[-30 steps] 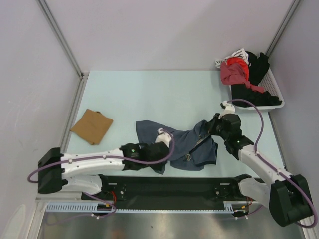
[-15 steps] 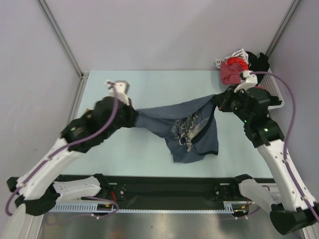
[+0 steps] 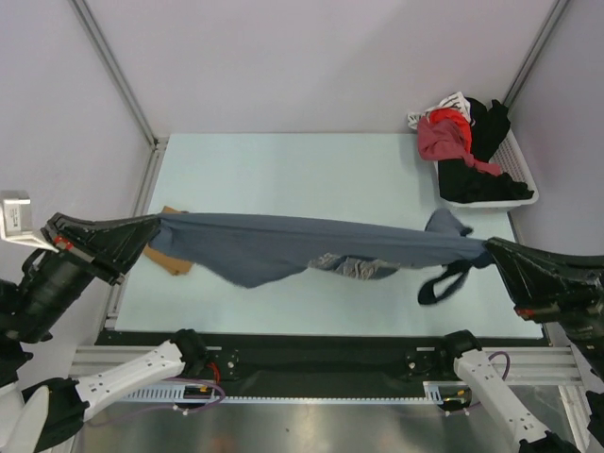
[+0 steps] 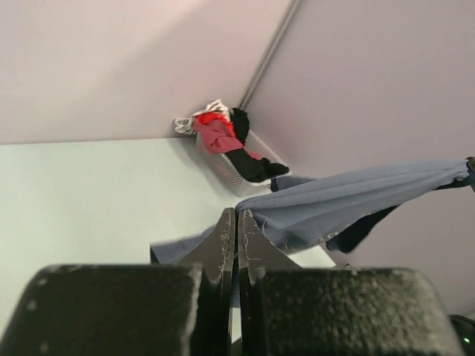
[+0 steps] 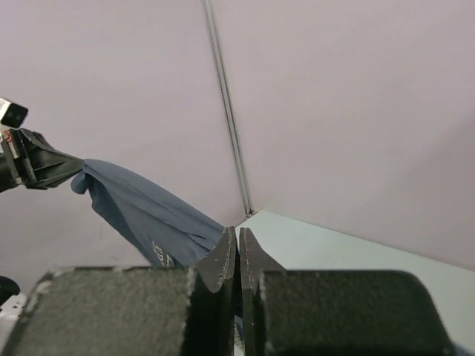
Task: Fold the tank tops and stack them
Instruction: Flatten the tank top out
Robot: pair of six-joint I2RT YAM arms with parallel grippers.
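The slate-blue tank top [image 3: 302, 243] hangs stretched in the air between both grippers, high above the table. My left gripper [image 3: 151, 226] is shut on its left end, and the cloth also shows in the left wrist view [image 4: 349, 196]. My right gripper [image 3: 491, 251] is shut on its right end, where a dark strap [image 3: 442, 283] dangles; the cloth also shows in the right wrist view [image 5: 141, 208]. The tan-brown tank top [image 3: 170, 255] lies folded on the table at the left, mostly hidden under the blue one and the left gripper.
A white basket [image 3: 514, 179] of red, black and white clothes stands at the back right corner of the pale green table [image 3: 283, 179]; it also shows in the left wrist view [image 4: 230, 152]. Purple walls with metal posts close in the sides and back.
Both arms have risen and spread far apart. The blue tank top went from bunched on the table to lifted and pulled out into a long taut band.
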